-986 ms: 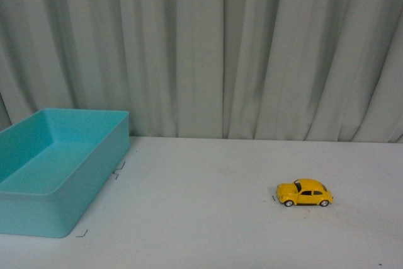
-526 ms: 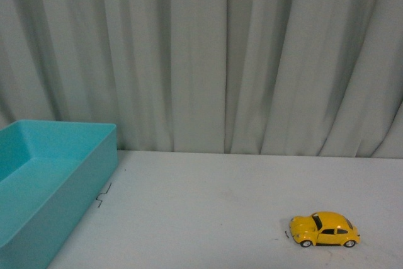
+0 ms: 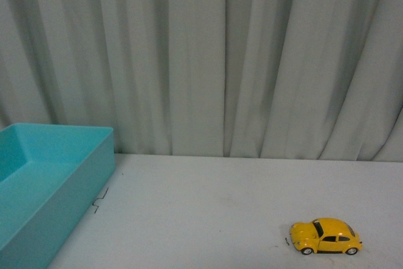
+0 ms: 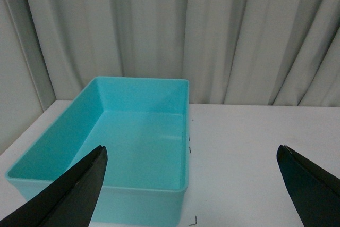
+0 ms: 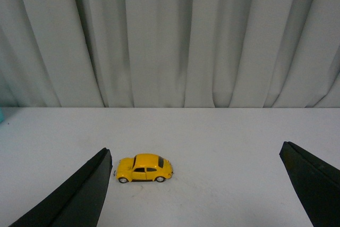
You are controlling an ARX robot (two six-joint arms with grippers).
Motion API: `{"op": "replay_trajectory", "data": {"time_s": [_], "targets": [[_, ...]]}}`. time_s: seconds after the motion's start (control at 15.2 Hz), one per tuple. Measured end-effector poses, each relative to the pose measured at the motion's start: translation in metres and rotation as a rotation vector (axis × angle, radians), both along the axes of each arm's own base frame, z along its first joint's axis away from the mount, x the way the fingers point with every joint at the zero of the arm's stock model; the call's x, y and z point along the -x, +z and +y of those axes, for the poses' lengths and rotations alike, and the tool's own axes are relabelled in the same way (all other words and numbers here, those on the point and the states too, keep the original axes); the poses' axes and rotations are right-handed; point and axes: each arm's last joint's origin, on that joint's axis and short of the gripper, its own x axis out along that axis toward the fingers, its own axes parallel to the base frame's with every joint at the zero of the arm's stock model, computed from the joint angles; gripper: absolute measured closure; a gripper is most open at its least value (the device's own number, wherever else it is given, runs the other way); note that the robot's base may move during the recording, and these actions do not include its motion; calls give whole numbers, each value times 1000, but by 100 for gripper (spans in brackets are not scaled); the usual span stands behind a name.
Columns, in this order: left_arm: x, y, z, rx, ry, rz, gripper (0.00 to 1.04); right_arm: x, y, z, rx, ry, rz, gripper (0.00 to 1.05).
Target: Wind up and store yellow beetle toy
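Note:
The yellow beetle toy [image 3: 325,236] stands on its wheels on the white table at the front right, its side toward me. In the right wrist view the toy [image 5: 144,168] sits ahead of my right gripper [image 5: 194,184], close to one of its black fingers [image 5: 85,195]; the jaws are wide open and hold nothing. My left gripper [image 4: 191,184] is also open and empty, hovering in front of the turquoise bin [image 4: 133,136]. Neither arm shows in the front view.
The turquoise bin [image 3: 44,187] is open-topped with nothing inside and sits at the table's left. Small black corner marks [image 3: 99,201] lie on the table beside it. A grey curtain [image 3: 208,61] closes off the back edge of the table [image 3: 201,218].
The front view has shifted: the toy and the bin now appear lower and larger in the frame. The toy itself stays in its place on the table.

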Motion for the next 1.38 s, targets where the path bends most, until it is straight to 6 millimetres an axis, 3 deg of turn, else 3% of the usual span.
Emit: {"op": "replay_trajectory", "data": {"time_s": [0.39, 0.53, 0.66, 0.85, 0.99, 1.05, 1.12, 1.18, 1.25, 1.38], "targets": [[0, 0, 0, 0, 0, 0, 7, 0, 0, 0, 0, 0, 0, 7], [0, 0, 0, 0, 0, 0, 7, -1, -3, -2, -72, 43, 94, 7], [0, 0, 0, 0, 0, 0, 7, -15, 2, -30, -225, -15, 88, 7], [0, 0, 0, 0, 2, 0, 7, -39, 29, -81, -201, -119, -7, 7], [0, 0, 0, 0, 0, 0, 7, -78, 46, -137, -153, -214, -66, 7], [0, 0, 0, 0, 0, 0, 7, -98, 44, -148, -135, -198, -55, 7], [0, 0, 0, 0, 0, 0, 7, -124, 42, -155, -135, -149, -20, 7], [0, 0, 0, 0, 0, 0, 7, -162, 44, -157, -115, -64, 20, 7], [0, 0, 0, 0, 0, 0, 7, -195, 47, -152, -75, 31, 41, 7], [0, 0, 0, 0, 0, 0, 7, -222, 48, -144, -29, 121, 75, 7]]}}
